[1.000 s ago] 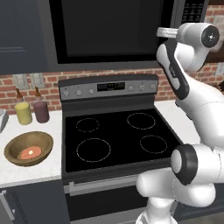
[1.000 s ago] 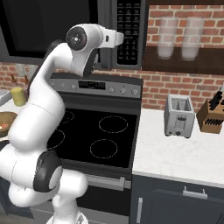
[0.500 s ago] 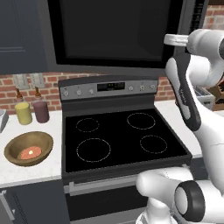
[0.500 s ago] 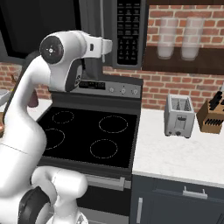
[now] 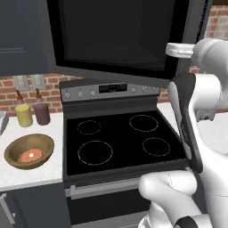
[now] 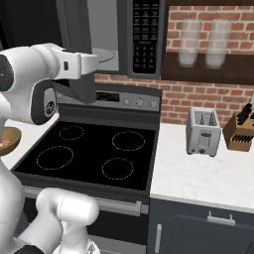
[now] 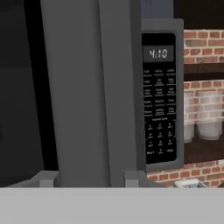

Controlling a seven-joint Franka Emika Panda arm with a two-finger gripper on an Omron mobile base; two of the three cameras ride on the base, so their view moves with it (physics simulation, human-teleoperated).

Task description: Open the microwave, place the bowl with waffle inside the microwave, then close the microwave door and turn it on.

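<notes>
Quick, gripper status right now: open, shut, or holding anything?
Gripper: fingers closed around the edge of the microwave door, so holding it. It sits right in front of the microwave door, which stands ajar.

Dark-grey microwave door (image 5: 116, 35) with its black glass window, and a black keypad strip (image 7: 159, 98) showing pale digits. Below, the black stove (image 5: 122, 142) carries thin white rings. On the white speckled countertop (image 5: 31, 171), a brown wooden bowl (image 5: 29, 150) cradles a pinkish-orange waffle (image 5: 31, 156). Yellow jar (image 5: 24, 115), maroon jar (image 5: 42, 112), red brick wall (image 6: 208, 94), silver toaster (image 6: 203, 131).
</notes>
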